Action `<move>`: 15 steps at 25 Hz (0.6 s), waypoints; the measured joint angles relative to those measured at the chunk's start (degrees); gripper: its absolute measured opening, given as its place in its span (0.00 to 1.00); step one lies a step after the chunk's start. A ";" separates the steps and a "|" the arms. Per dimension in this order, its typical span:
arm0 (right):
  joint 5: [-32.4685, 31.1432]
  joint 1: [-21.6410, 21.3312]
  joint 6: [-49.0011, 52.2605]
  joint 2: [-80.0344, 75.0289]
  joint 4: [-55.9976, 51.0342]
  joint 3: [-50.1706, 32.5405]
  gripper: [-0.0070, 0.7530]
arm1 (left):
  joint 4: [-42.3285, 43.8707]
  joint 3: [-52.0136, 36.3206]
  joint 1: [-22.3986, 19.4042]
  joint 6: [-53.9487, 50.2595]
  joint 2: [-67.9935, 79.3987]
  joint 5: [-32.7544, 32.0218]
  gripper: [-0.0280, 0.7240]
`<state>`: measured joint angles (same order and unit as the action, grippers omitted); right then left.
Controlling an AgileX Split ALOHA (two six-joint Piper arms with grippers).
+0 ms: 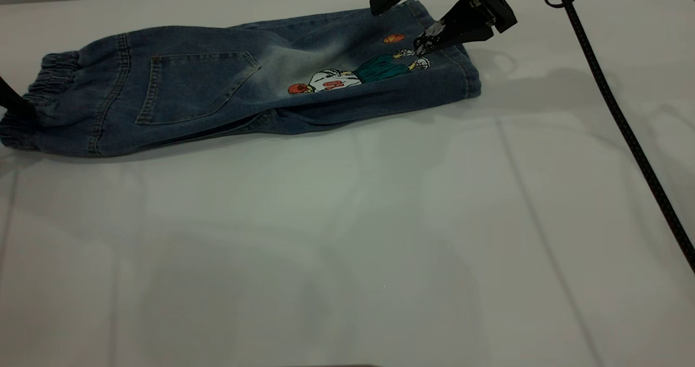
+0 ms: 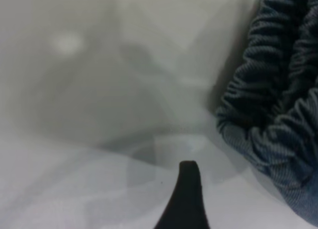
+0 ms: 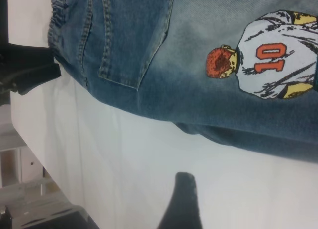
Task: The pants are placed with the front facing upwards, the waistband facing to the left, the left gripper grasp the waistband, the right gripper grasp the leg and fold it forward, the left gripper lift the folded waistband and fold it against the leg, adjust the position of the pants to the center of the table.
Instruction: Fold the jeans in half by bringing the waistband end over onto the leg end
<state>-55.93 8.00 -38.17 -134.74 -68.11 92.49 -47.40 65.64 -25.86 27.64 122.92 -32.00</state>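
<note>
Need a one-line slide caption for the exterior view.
Small blue denim pants, folded lengthwise, cartoon print up; right tool open over the leg, left tool at the waistband.

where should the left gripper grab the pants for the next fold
Best at the waistband, coming in from the pants' open left end. The pants lie folded lengthwise with the back pocket up, and the ruched elastic stacks into a thick edge there, bare table beside it. The left gripper sits right at that end.

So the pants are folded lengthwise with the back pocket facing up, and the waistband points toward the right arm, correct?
Not quite. The pants are folded lengthwise with the back pocket up, but the waistband points toward the left gripper, as the exterior view shows.
</note>
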 joint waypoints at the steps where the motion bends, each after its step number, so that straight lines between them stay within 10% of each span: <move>1: 0.00 0.00 0.00 0.00 0.00 0.00 0.74 | -0.13 0.00 0.00 0.04 0.24 -0.01 0.82; 15: 0.00 0.00 -0.17 0.00 0.00 0.00 0.74 | -19.03 0.00 0.00 14.42 2.51 1.59 0.82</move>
<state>-55.93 8.00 -38.34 -134.74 -68.11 92.49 -66.43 65.64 -25.86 42.06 125.42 -30.41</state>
